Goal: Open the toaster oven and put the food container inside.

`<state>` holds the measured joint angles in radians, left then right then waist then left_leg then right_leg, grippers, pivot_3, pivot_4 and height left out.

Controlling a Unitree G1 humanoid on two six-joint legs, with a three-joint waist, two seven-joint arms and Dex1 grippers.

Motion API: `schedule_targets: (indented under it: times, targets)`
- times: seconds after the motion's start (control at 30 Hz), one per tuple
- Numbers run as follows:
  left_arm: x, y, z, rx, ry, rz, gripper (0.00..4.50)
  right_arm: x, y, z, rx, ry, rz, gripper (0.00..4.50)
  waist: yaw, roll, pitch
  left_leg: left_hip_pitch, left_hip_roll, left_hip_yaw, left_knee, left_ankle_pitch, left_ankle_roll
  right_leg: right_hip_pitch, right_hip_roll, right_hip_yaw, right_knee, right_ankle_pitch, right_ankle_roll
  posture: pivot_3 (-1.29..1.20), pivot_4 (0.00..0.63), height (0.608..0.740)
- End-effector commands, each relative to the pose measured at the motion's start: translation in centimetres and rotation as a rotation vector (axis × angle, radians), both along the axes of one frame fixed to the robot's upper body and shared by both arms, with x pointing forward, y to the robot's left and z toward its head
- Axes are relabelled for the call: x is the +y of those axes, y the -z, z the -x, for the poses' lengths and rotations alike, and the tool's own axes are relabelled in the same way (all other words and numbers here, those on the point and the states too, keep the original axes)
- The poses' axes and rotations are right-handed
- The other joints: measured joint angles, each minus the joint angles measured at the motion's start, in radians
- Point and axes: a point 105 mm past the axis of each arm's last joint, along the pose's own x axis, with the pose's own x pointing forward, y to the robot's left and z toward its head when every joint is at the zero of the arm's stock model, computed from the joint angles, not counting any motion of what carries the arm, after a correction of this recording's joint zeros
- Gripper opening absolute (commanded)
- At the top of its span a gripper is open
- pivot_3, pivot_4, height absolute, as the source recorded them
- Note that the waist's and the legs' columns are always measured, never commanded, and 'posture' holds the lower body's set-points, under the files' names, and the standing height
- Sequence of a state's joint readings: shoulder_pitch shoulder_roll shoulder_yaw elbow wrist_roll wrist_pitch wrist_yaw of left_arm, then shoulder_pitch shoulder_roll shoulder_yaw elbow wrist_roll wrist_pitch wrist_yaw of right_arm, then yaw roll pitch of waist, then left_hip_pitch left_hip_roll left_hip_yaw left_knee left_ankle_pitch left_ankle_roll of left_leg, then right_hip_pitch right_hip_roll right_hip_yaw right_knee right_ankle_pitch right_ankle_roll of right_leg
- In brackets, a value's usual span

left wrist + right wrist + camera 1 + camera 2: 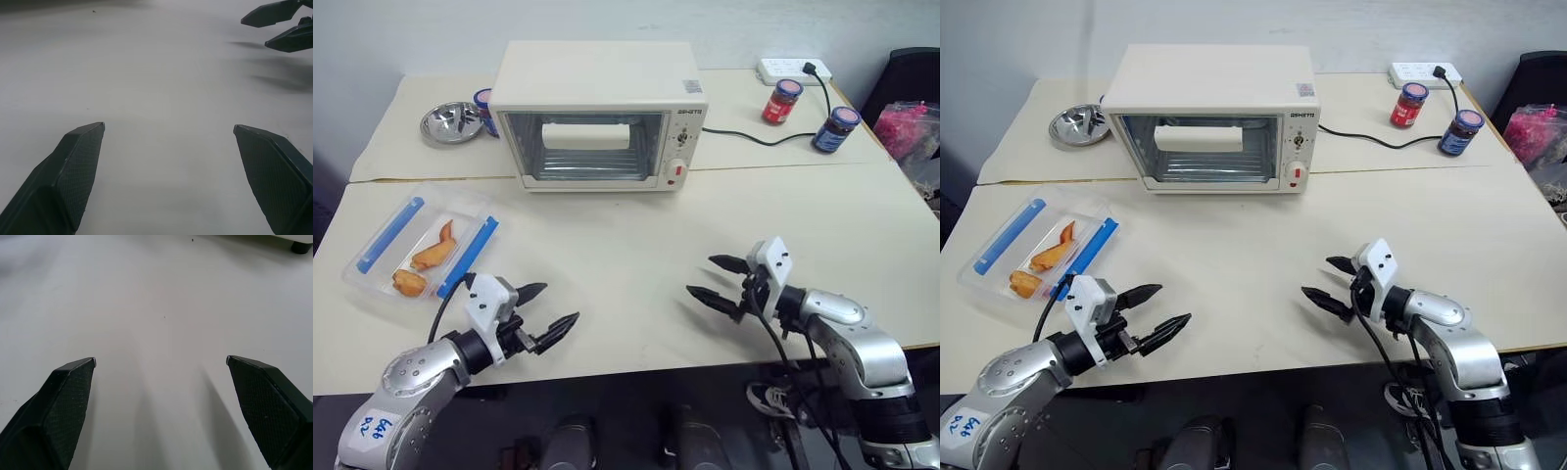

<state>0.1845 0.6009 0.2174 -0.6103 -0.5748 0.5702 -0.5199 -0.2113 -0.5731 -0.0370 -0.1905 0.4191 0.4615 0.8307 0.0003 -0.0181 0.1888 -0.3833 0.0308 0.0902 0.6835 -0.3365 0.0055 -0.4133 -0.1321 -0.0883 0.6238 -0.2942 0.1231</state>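
Observation:
The cream-white toaster oven [597, 113] stands at the back middle of the table, its glass door shut and its knobs on the right side. The food container [421, 245], clear plastic with two blue strips and orange-brown food pieces, lies flat at the left. My left gripper [553, 308] hovers open near the front edge, just in front and to the right of the container, holding nothing. My right gripper [713, 279] is open over bare tabletop at the front right, its fingers pointing left. In the left wrist view the right gripper's fingertips [274, 13] show across the table.
A steel bowl [452, 121] sits at the back left beside the oven. Two jars [782, 101] [834, 129] and a white power strip [793, 70] stand at the back right, with the oven's black cord [744, 137] trailing there. A pink bag [911, 127] lies off the right edge.

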Motion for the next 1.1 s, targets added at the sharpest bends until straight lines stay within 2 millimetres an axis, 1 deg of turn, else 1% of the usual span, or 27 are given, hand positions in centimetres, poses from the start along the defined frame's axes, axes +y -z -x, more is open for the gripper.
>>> schedule_targets:
  times: [0.03, 0.2, 0.43, 0.63, 0.7, 0.73, 0.8, 0.87, 0.97, 1.1]
  targets:
    - [0.2, -0.5, -0.2, -0.027, -0.004, -0.001, 4.5, 0.9, -1.3, 0.2, -0.044, -0.039, -0.014, 4.47, 0.0, 0.0, 0.0, 0.0, 0.0, 0.0, 0.0, 0.0, 0.0, 0.0, 0.0, 0.0, 0.0, 0.0, 0.0, 0.0, 0.15, 0.74]
    - [0.5, -0.3, -0.6, -0.003, -0.042, 0.035, 4.5, 1.2, -1.4, 0.2, -0.051, -0.051, -0.008, 4.47, 0.0, 0.0, 0.0, 0.0, 0.0, 0.0, 0.0, 0.0, 0.0, 0.0, 0.0, 0.0, 0.0, 0.0, 0.0, 0.0, 0.15, 0.74]
    - [0.6, -0.1, -0.6, -0.004, -0.049, 0.03, 4.5, 1.4, -1.4, 0.4, -0.043, -0.062, -0.014, 4.47, 0.0, 0.0, 0.0, 0.0, 0.0, 0.0, 0.0, 0.0, 0.0, 0.0, 0.0, 0.0, 0.0, 0.0, 0.0, 0.0, 0.15, 0.74]
    - [0.5, -0.1, -0.4, 0.001, -0.029, 0.031, 4.5, 1.4, -1.2, 0.1, -0.034, -0.045, -0.008, 4.47, 0.0, 0.0, 0.0, 0.0, 0.0, 0.0, 0.0, 0.0, 0.0, 0.0, 0.0, 0.0, 0.0, 0.0, 0.0, 0.0, 0.15, 0.74]
    - [0.2, -0.6, 0.0, 0.009, 0.004, 0.047, 4.5, 1.5, -1.3, 0.0, -0.028, -0.048, -0.007, 4.47, 0.0, 0.0, 0.0, 0.0, 0.0, 0.0, 0.0, 0.0, 0.0, 0.0, 0.0, 0.0, 0.0, 0.0, 0.0, 0.0, 0.15, 0.74]
    - [0.0, -1.3, 0.4, 0.008, 0.037, 0.067, 4.5, 1.6, -1.4, -0.1, -0.027, -0.051, -0.008, 4.47, -0.001, 0.0, 0.0, 0.0, 0.0, 0.0, 0.0, 0.0, 0.0, 0.0, 0.0, 0.0, 0.0, 0.0, 0.0, 0.0, 0.15, 0.74]
    - [-0.4, -3.2, 1.0, -0.002, 0.119, 0.115, 4.5, 1.7, -1.7, -0.8, -0.018, -0.036, 0.003, 4.47, -0.002, 0.0, 0.0, 0.0, 0.0, 0.0, 0.0, 0.0, 0.0, 0.0, 0.0, 0.0, 0.0, 0.0, 0.0, 0.0, 0.15, 0.74]
    - [-0.5, -4.8, 1.5, -0.005, 0.194, 0.123, 4.5, 1.9, -2.2, -1.4, -0.012, -0.033, 0.0, 4.47, -0.002, 0.0, 0.0, 0.0, 0.001, -0.001, 0.001, 0.0, 0.0, 0.0, 0.0, 0.001, 0.001, 0.0, 0.0, 0.0, 0.15, 0.74]
    - [0.3, -7.1, 2.0, -0.009, 0.289, 0.079, 4.5, 2.9, -3.9, -2.1, -0.023, -0.082, -0.039, 4.47, -0.003, 0.0, 0.0, 0.001, 0.001, -0.002, 0.001, 0.0, 0.0, 0.0, 0.0, 0.001, 0.001, 0.0, -0.001, 0.0, 0.15, 0.74]
    - [1.8, -11.2, 1.8, -0.049, 0.362, 0.03, 4.5, 4.6, -6.9, -3.8, -0.074, -0.142, -0.088, 4.47, -0.005, 0.0, 0.0, 0.0, 0.0, -0.001, 0.001, 0.0, 0.0, 0.0, 0.001, 0.0, 0.001, 0.0, -0.001, 0.0, 0.15, 0.74]
